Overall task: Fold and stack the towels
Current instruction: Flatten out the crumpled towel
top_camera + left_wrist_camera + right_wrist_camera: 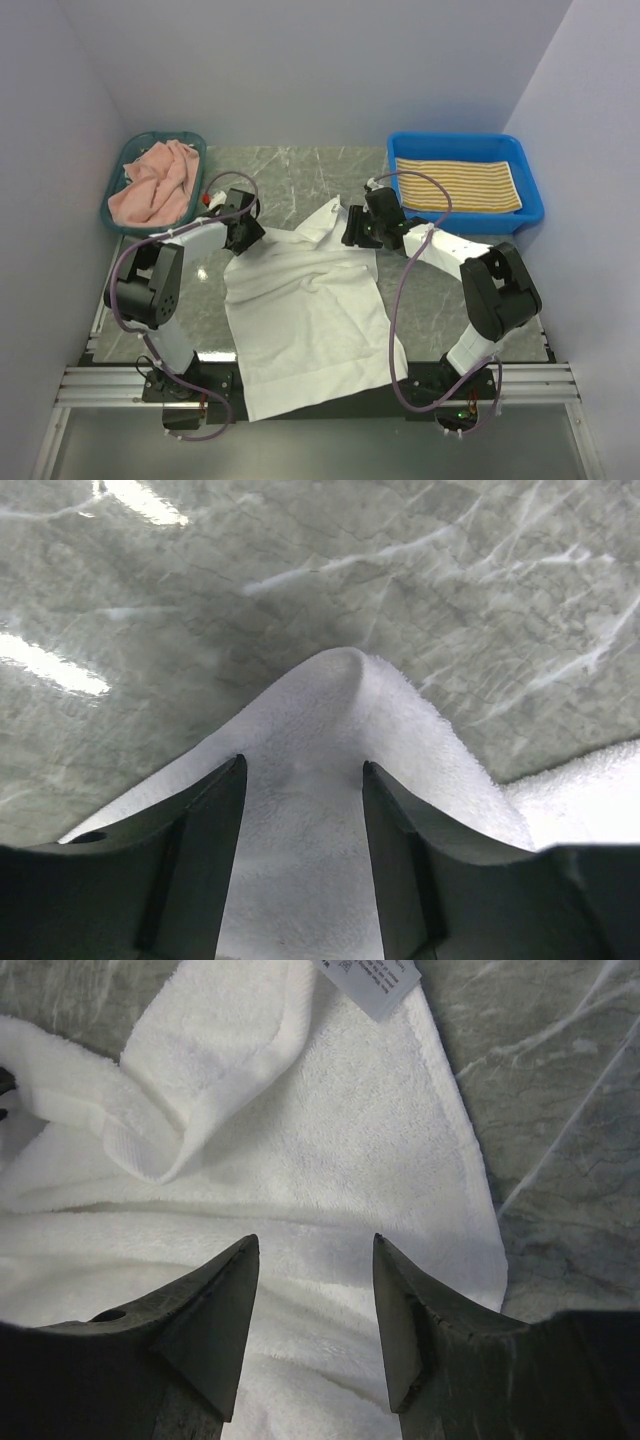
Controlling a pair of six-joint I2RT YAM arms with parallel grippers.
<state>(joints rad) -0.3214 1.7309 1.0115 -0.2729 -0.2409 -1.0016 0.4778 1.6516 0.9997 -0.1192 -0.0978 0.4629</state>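
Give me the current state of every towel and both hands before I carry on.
white towel: spread open on the table, far right corner flopped over
pink towel: crumpled in the teal basket
yellow-striped towel: folded, flat in the blue bin
left hand: open, fingers either side of the white towel's far left corner
right hand: open, over the white towel by its far right corner

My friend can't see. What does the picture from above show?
A white towel lies rumpled on a marble table, the left gripper and right gripper at its far corners. A pink towel sits in a teal basket; a striped towel lies in a blue bin.
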